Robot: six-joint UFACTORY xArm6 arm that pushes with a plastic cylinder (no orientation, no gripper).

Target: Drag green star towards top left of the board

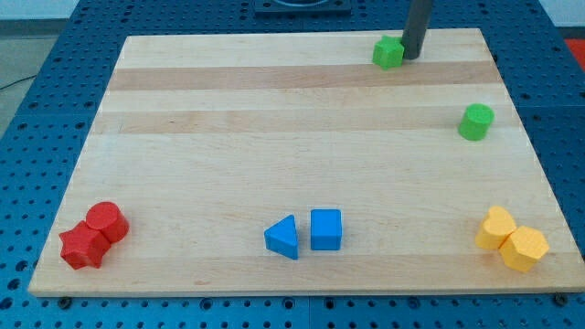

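The green star (388, 52) lies near the board's top edge, right of centre. My tip (410, 58) stands on the board just to the star's right, touching it or nearly so. The dark rod rises from there out of the view's top. The wooden board (274, 137) fills most of the view; its top left corner is far to the left of the star.
A green cylinder (475, 122) sits at the right. A red cylinder (107, 220) and a red star (83, 246) touch at bottom left. A blue triangle (283, 238) and a blue cube (325, 229) sit at bottom centre. Two yellow blocks (512, 239) touch at bottom right.
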